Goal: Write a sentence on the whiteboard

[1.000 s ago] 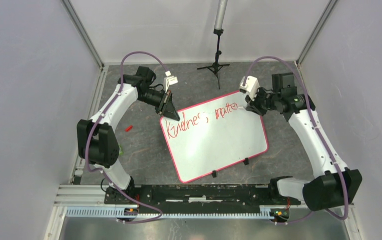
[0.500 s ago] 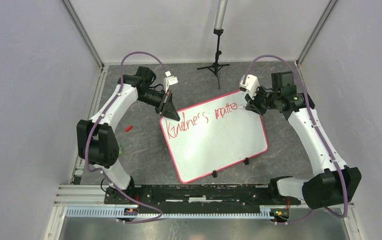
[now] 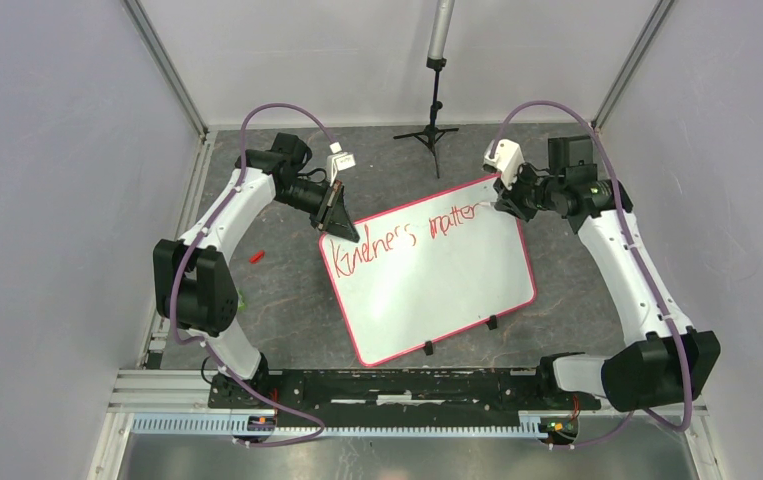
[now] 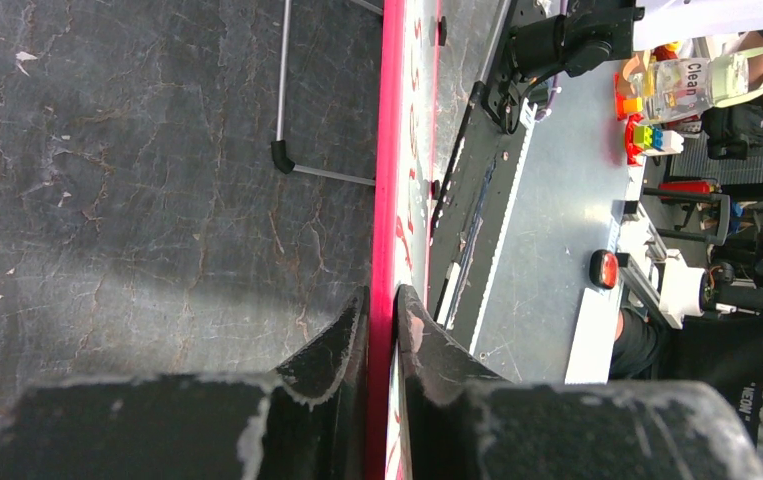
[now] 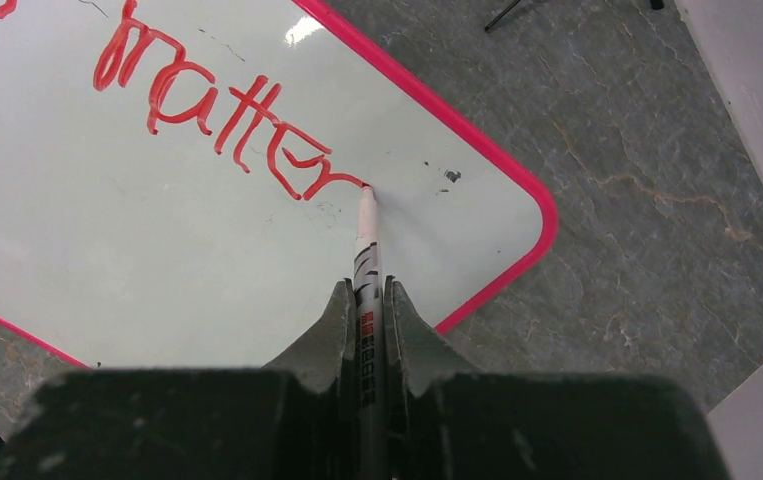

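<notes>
The whiteboard lies tilted on the dark floor, its red-pink rim seen edge-on in the left wrist view. The sentence runs in red along the far edge and reads about "Kindness matter". My left gripper is shut on the board's far left corner, one jaw on each side of the rim. My right gripper is shut on a white marker. The marker's red tip touches the board at the end of the last stroke of "matter", close to the board's far right corner.
A black tripod stand rises behind the board. A small red cap lies on the floor left of it. Two black clips sit on the board's near edge. Grey walls close in on both sides.
My right gripper has moved right along the board's far edge with the marker, and "matter" has gained its last strokes. My left gripper and the board have not moved.
</notes>
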Robot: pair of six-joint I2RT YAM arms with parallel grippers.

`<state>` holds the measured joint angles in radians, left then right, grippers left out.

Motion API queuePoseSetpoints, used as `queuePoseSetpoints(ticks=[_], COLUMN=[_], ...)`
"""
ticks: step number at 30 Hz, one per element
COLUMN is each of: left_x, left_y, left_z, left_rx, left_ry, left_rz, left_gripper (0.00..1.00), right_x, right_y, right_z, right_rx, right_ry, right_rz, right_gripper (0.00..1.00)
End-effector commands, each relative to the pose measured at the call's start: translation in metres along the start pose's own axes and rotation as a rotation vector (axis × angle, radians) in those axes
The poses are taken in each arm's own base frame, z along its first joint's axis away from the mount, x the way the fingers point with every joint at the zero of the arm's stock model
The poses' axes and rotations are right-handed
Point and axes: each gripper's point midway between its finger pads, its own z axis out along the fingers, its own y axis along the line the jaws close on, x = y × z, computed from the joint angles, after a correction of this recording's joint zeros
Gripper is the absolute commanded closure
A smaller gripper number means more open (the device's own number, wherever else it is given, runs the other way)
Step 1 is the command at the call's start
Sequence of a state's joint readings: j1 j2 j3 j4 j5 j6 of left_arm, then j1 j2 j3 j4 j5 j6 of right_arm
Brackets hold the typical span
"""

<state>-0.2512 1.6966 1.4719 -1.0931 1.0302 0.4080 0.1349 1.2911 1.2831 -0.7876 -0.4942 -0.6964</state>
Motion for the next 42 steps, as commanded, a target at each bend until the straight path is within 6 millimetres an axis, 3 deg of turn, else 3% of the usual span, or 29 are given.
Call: queuePoseSetpoints(ticks=[1, 8, 18, 27, 42], left_x=[-0.004, -0.004, -0.004, -0.004, -0.004], left_y=[0.009, 0.008, 0.007, 0.007, 0.008], left_z=[-0.003, -0.003, -0.004, -0.003, -0.003], left_rx=[-0.072, -0.069, -0.070, -0.071, -0.074], left_ry=[-0.003, -0.006, -0.007, -0.007, -0.005], left_rz=[0.067, 0.068, 0.072, 0.071, 0.068], left_gripper=[0.98, 0.98, 0.98, 0.98, 0.98], right_x=[-0.019, -0.020, -0.012, -0.017, 0.013], right_y=[-0.011, -0.008, -0.015, -0.009, 0.011], right_z=[-0.013, -0.022, -0.012, -0.007, -0.008], right_rx=[0.041, 0.047, 0.042, -0.001, -0.041], right_ry=[-0.041, -0.055, -0.031, -0.054, 0.028], right_rz=[-0.039, -0.046, -0.019, -0.012, -0.063], right_gripper=[1.00, 1.00, 1.00, 1.00, 1.00])
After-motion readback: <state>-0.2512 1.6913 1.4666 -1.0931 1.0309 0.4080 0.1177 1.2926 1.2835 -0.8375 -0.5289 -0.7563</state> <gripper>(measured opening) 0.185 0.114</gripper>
